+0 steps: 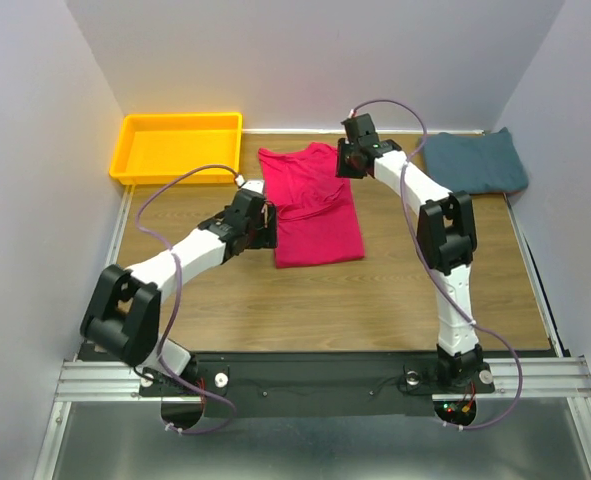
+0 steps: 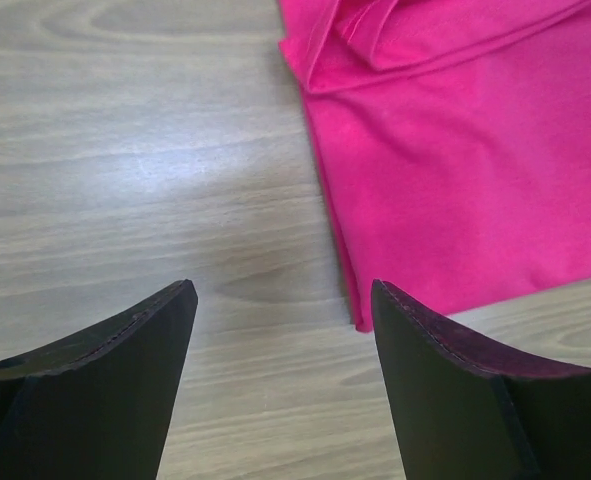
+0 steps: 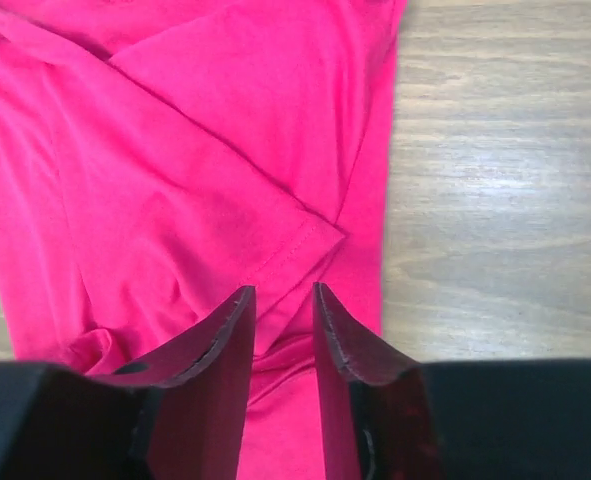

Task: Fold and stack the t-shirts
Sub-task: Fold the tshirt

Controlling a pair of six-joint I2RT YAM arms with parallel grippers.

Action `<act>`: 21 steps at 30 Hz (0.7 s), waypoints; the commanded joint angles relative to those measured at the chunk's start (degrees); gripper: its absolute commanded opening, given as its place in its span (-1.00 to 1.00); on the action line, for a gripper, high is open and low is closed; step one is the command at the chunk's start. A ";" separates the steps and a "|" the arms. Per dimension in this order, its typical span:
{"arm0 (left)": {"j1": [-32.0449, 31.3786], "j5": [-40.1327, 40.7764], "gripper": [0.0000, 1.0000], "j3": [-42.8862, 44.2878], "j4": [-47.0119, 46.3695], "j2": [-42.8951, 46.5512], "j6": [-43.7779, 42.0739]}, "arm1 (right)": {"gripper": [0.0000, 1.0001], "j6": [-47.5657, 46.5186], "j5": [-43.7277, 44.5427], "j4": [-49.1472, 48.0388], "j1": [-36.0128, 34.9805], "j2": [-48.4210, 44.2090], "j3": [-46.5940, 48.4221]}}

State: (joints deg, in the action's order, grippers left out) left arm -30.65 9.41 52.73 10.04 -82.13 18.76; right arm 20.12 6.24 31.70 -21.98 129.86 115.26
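The crimson-pink t-shirt (image 1: 315, 205) lies partly folded in the middle of the table, its sleeve turned in over the body (image 3: 225, 200). The teal-blue t-shirt (image 1: 475, 162) lies folded at the far right. My left gripper (image 1: 263, 226) hovers at the pink shirt's left edge. In the left wrist view it (image 2: 283, 300) is wide open and empty over bare wood, with the shirt's near corner (image 2: 360, 318) beside the right finger. My right gripper (image 1: 347, 160) is over the shirt's far right part. In the right wrist view it (image 3: 283, 300) has its jaws a narrow gap apart, with nothing in them, just above the folded sleeve.
A yellow plastic tray (image 1: 180, 147) stands at the far left corner. White walls close in the table on the left, back and right. Bare wood (image 1: 375, 300) lies between the pink shirt and the arm bases.
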 commanded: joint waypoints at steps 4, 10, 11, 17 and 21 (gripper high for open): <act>-1.86 0.96 0.40 9.22 -0.73 -11.11 1.45 | -0.11 -0.61 2.11 -2.43 0.00 -12.25 -11.62; -6.95 10.33 0.29 18.18 0.59 -20.07 -0.04 | 0.52 0.35 3.16 -4.89 0.01 -25.87 -29.35; -7.40 11.93 0.30 18.98 0.59 -20.96 -0.39 | 0.56 0.53 3.25 -4.98 0.00 -27.45 -31.22; -9.86 23.80 0.71 24.69 0.15 -27.99 -6.00 | 0.75 3.34 3.34 -5.51 0.00 -40.29 -45.62; -11.18 28.72 0.77 27.42 -0.64 -32.12 -10.41 | 0.75 5.89 2.90 -5.69 0.00 -46.88 -52.85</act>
State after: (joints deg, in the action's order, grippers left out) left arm -41.12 29.02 77.01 9.98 -112.62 13.47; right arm 22.90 8.56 27.81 -21.82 88.09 67.02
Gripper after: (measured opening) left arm 0.877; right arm 0.875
